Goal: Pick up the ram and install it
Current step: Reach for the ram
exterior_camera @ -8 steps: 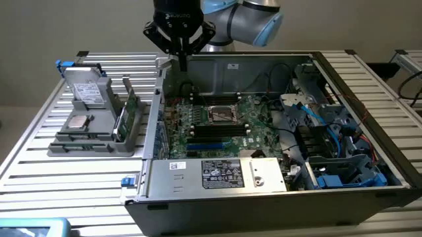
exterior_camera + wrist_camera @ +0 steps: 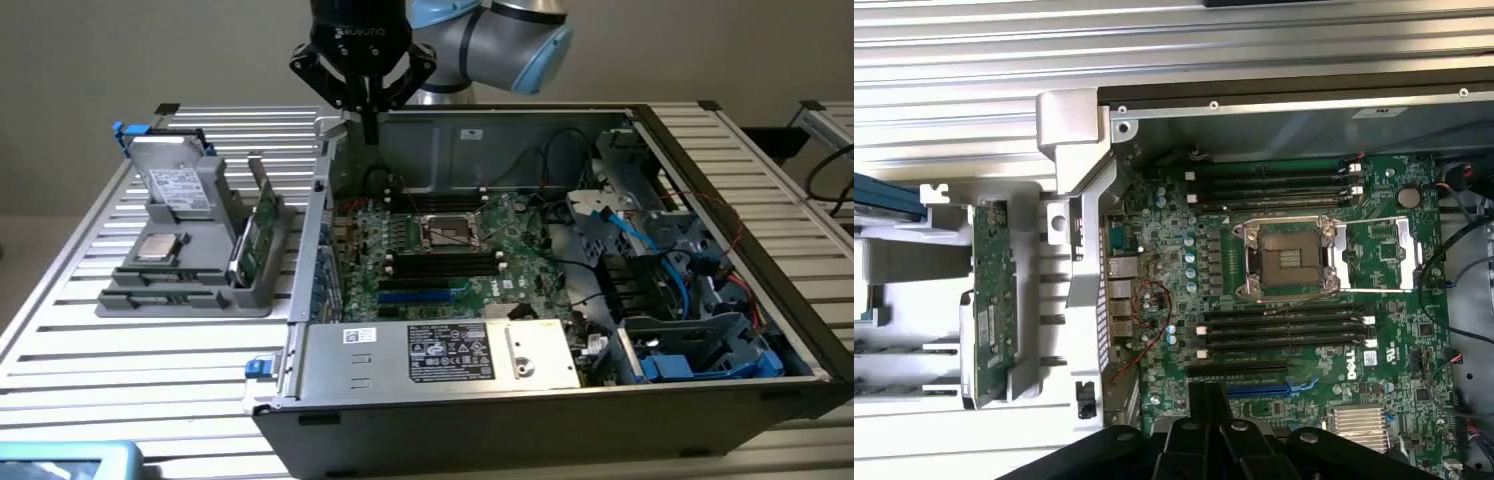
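Two green ram sticks stand on edge in a grey holder at the exterior view's left, one farther back (image 2: 266, 215) and one nearer (image 2: 244, 252). In the wrist view they sit in the holder's slots at the left edge. My gripper (image 2: 367, 128) hangs above the back left corner of the open computer case, over the motherboard (image 2: 461, 285), well above and apart from the ram. Its dark fingers (image 2: 1209, 405) are pressed together, shut on nothing. Black memory slots (image 2: 1284, 330) lie empty beside the CPU socket (image 2: 1289, 258).
The grey holder (image 2: 174, 292) also carries a hard drive (image 2: 176, 185) and a CPU chip (image 2: 158, 247). A metal case wall (image 2: 314, 240) separates holder and motherboard. A power supply (image 2: 441, 350) spans the case front; cables and blue drive cages (image 2: 674, 300) crowd the exterior view's right.
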Tool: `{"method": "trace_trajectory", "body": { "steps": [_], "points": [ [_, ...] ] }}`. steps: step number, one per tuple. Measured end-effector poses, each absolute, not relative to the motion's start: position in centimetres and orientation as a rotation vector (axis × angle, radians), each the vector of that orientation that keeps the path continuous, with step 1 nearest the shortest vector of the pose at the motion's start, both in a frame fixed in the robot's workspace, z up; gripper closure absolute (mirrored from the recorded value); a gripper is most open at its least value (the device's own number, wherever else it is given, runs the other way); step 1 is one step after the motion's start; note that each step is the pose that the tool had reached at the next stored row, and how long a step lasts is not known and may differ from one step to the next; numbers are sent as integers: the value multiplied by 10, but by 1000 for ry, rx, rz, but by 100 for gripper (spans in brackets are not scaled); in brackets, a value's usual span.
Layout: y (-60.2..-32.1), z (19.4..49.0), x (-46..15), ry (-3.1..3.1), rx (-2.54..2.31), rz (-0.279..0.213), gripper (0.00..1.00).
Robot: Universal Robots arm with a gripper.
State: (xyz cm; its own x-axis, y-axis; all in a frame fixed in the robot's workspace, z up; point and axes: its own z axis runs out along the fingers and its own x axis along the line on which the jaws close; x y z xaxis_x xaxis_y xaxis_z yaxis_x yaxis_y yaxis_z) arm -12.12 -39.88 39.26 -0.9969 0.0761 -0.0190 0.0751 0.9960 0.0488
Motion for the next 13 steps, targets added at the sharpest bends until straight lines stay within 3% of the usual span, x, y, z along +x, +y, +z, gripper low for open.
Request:
{"method": "trace_trajectory", "body": {
  "steps": [13],
  "points": [
    [-421, 393, -130, 3124, 119, 78, 89]
  ]
}}
